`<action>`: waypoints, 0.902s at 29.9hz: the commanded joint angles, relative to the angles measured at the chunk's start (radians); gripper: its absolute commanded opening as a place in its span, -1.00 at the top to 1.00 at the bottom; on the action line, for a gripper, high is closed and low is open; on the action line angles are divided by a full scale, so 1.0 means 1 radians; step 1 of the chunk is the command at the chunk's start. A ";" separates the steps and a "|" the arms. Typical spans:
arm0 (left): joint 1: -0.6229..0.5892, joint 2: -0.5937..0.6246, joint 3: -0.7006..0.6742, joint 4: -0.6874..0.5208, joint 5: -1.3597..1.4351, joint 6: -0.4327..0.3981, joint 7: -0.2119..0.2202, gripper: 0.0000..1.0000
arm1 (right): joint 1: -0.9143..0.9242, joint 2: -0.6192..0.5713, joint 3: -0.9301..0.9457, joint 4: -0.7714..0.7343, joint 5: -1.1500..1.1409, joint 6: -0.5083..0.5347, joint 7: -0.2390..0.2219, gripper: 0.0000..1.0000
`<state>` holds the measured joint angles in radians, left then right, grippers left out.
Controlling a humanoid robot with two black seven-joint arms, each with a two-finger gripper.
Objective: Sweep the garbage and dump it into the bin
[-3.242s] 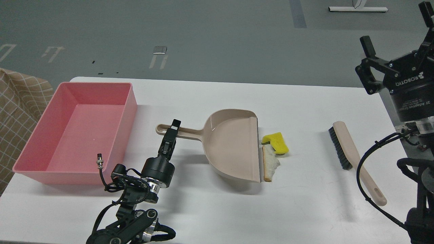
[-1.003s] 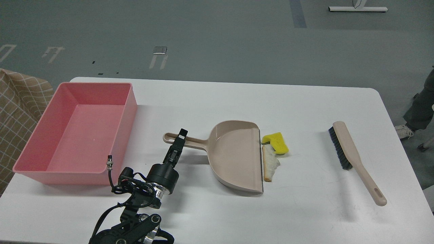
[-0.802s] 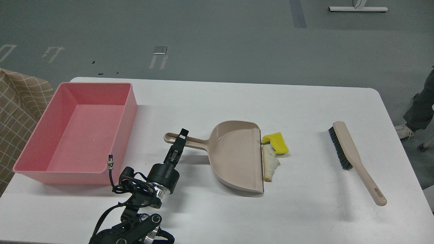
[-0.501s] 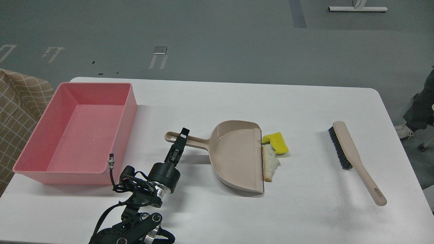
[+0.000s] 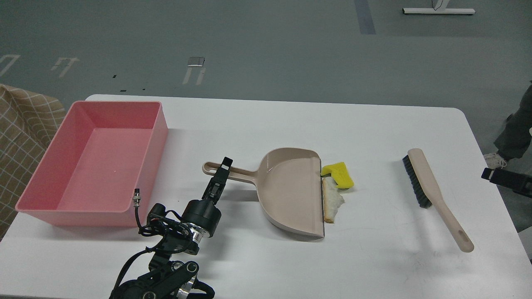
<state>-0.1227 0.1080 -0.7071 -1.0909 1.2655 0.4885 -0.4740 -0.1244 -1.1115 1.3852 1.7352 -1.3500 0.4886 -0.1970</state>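
The garbage lies mid-table: a yellow notched sponge chunk [image 5: 338, 174] and, just in front of it, a white bread piece [image 5: 333, 200] with brown crust. The beige dustpan [image 5: 291, 191] rests flat, its open lip touching the bread and nearly touching the sponge. My left gripper [image 5: 220, 173] is shut on the dustpan's handle [image 5: 235, 172]. The pink bin [image 5: 159, 137] stands at the table's left end with nothing inside. A black piece of my right gripper [image 5: 505, 179] pokes in at the right edge, and its fingers cannot be told apart.
A beige hand brush [image 5: 434, 192] with dark bristles lies on the table's right side, handle toward the front. Checked cloth [image 5: 20, 133] hangs left of the bin. A person's leg and shoe [image 5: 511, 137] stand beyond the table's right edge.
My left gripper has lowered the dustpan onto the table and a bit to the right, up against the bread. My right arm left the upper right, and a black piece of it now enters at the right edge.
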 commanded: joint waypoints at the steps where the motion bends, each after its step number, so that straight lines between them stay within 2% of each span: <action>1: -0.005 0.001 0.000 0.002 -0.002 0.000 0.000 0.80 | 0.089 0.033 -0.130 -0.002 -0.084 0.000 0.001 -0.93; 7: -0.008 0.001 0.000 0.002 -0.002 0.000 0.000 0.79 | 0.161 0.044 -0.236 -0.002 -0.124 0.000 0.001 -0.93; 17: -0.008 0.004 0.000 0.002 -0.002 0.000 0.000 0.78 | 0.167 0.048 -0.276 -0.003 -0.205 0.000 0.002 -0.93; 21: -0.009 0.002 0.000 0.002 -0.002 0.000 0.000 0.78 | 0.169 0.062 -0.311 -0.013 -0.267 0.000 0.033 -0.93; 27: -0.017 0.001 0.000 0.000 -0.009 0.000 0.000 0.78 | 0.175 0.108 -0.327 -0.028 -0.353 0.000 0.042 -0.93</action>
<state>-0.1375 0.1102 -0.7071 -1.0891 1.2603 0.4888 -0.4740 0.0500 -1.0240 1.0630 1.7189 -1.6554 0.4887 -0.1590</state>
